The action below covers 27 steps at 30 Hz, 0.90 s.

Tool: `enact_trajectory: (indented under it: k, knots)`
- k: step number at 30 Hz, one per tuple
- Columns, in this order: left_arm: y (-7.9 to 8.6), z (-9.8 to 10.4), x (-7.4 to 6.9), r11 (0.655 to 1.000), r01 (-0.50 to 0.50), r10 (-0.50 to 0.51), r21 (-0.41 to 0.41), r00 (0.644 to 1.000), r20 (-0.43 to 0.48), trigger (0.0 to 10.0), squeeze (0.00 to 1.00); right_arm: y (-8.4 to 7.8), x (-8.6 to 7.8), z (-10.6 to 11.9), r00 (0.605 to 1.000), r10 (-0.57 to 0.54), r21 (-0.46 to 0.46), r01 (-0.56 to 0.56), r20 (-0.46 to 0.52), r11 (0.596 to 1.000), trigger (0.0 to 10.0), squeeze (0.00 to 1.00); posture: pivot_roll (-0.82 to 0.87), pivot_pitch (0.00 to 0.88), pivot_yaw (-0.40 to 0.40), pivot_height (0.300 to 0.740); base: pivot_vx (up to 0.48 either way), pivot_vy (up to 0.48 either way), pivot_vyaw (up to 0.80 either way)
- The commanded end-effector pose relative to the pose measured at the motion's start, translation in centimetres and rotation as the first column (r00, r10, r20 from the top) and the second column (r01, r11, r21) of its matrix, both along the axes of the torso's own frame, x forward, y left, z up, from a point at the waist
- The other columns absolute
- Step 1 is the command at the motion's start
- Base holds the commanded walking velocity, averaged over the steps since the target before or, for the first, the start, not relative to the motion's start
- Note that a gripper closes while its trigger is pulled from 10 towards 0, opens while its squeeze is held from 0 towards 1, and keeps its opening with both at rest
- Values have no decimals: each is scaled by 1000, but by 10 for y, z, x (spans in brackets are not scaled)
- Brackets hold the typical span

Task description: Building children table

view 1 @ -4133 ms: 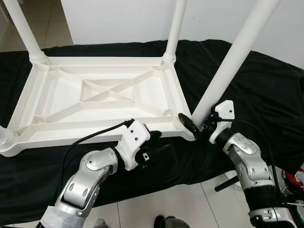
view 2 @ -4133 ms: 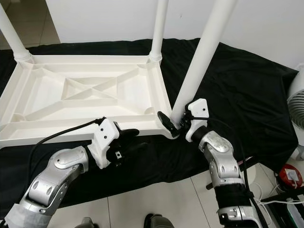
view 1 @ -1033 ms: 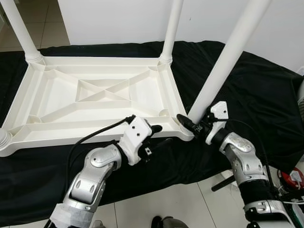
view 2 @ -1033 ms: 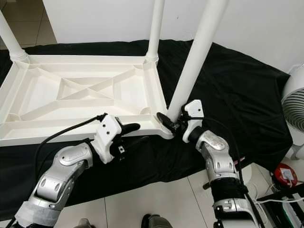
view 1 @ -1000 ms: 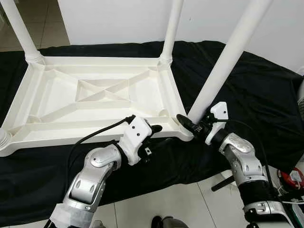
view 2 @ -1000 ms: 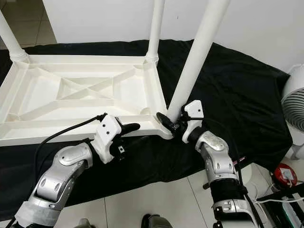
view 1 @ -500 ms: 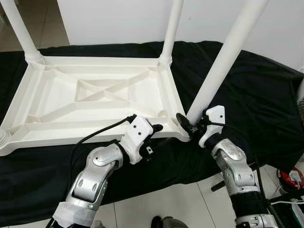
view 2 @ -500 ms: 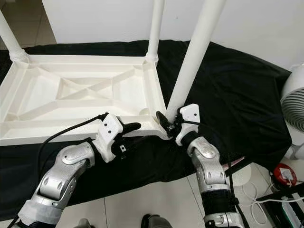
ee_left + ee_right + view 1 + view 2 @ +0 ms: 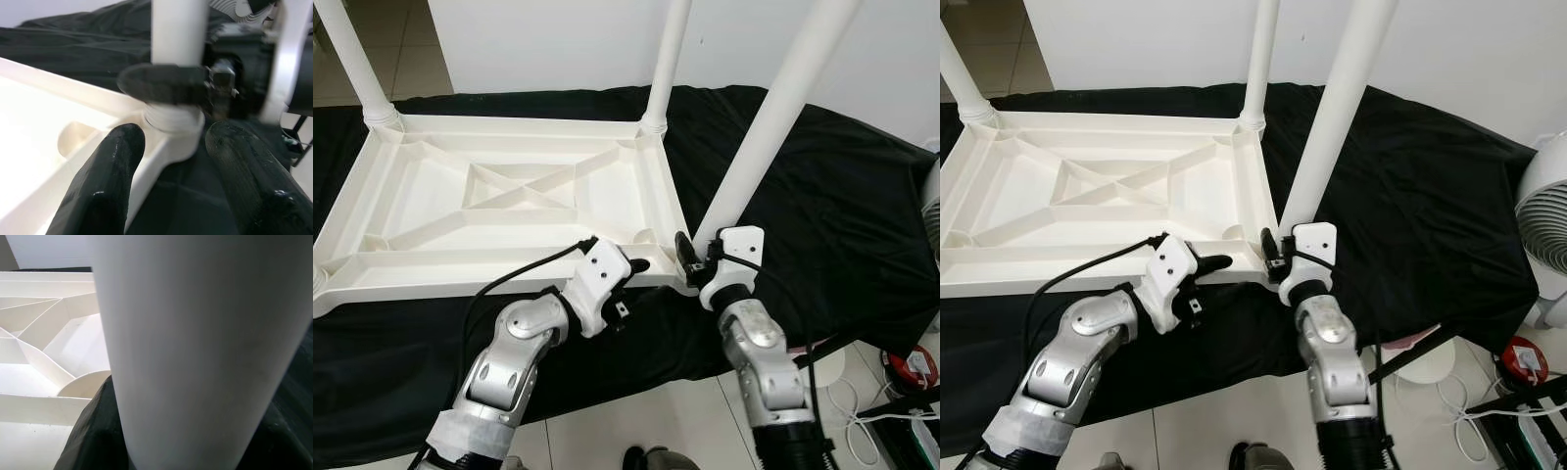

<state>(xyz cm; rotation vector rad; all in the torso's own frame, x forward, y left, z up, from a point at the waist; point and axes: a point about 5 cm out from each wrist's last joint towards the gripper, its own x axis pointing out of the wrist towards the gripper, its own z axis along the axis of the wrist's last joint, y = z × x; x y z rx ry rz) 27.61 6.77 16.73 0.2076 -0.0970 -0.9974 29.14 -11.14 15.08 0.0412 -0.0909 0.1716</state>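
White plastic leg [image 9: 759,137] stands tall and tilted in the near right corner of the upside-down table [image 9: 509,206] on the black cloth [image 9: 842,206], right claw [image 9: 690,257] clamped round its bottom, left claw [image 9: 631,272] spread apart beside it.

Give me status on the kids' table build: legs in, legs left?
Three legs look seated in the upturned table top, including the far-right leg. The right gripper is clamped on the base of the near-right leg at its corner socket; the left gripper straddles the rim beside it. Left: finishing that leg, flipping upright.
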Motion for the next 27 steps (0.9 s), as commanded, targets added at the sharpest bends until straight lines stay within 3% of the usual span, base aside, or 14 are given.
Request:
enact_trajectory:
  k: [1,4,5,9,14,20,21,22,23,26,27]
  knots:
    - [4,-1,7,987,-157,157,-22,987,17,10000,0,3,-3,-19,995,-4,-9,3,-100,1000,0,0,32,103,-70,740,0,0,0]
    - [5,0,8,986,-168,168,-25,986,21,10000,0,1,-3,-19,995,-4,6,4,-102,1000,78,0,27,97,-68,740,0,0,0]
    - [6,0,9,984,-177,178,-28,984,23,10000,0,0,-3,-18,996,3,-6,-3,-89,1000,10000,1000,26,95,-67,740,0,0,0]
    - [7,0,12,980,-195,196,-39,980,28,10000,0,-1,-4,-14,997,33,8,-32,-72,999,10000,1000,21,85,-67,740,0,0,0]
    - [9,2,17,973,-221,222,-58,975,8,10000,0,-10,-8,1,994,104,-19,-104,31,994,10000,1000,21,66,-64,740,0,0,0]
    - [10,2,16,974,-219,220,-51,975,16,10000,0,-19,-7,1,994,109,-36,-108,26,994,10000,1000,19,64,-65,740,0,0,0]
    - [11,3,16,976,-213,215,-44,976,28,10000,0,-27,-6,3,994,103,-36,-102,27,994,10000,267,17,64,-68,740,0,0,0]
    - [11,3,16,976,-213,215,-44,976,28,10000,0,-27,-6,3,994,103,-36,-102,27,994,10000,267,17,64,-68,740,0,0,0]
    - [11,2,16,977,-211,213,-33,976,40,10000,0,-35,-3,4,994,106,-34,-106,19,994,10000,0,18,67,-71,740,0,0,0]
    - [11,2,16,980,-199,200,-28,979,33,10000,0,-41,-1,5,992,122,-50,-121,18,991,10000,0,18,71,-75,740,0,0,0]
    - [12,1,16,982,-187,188,-18,982,28,10000,0,-45,1,6,979,203,-82,-200,24,976,10000,0,19,78,-75,740,0,0,0]
